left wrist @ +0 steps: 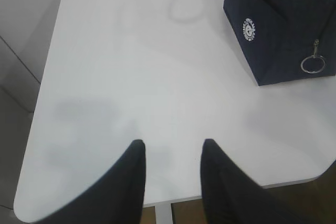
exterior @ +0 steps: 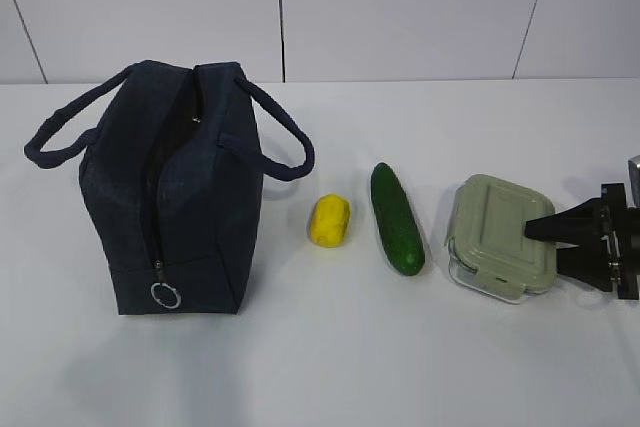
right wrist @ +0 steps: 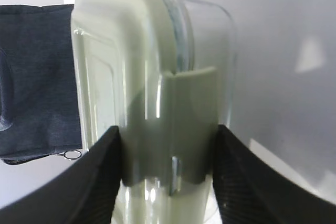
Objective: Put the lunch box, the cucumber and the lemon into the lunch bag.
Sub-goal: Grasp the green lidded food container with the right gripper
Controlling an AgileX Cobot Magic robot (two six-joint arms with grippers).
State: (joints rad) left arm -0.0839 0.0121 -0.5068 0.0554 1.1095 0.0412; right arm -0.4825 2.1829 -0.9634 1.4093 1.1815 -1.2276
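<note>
While level with the table, the right gripper straddles the lunch box.

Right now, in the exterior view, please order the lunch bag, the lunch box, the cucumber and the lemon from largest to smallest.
1. lunch bag, by far the largest.
2. lunch box.
3. cucumber, about as long as the lunch box but much narrower.
4. lemon, the smallest.
</note>
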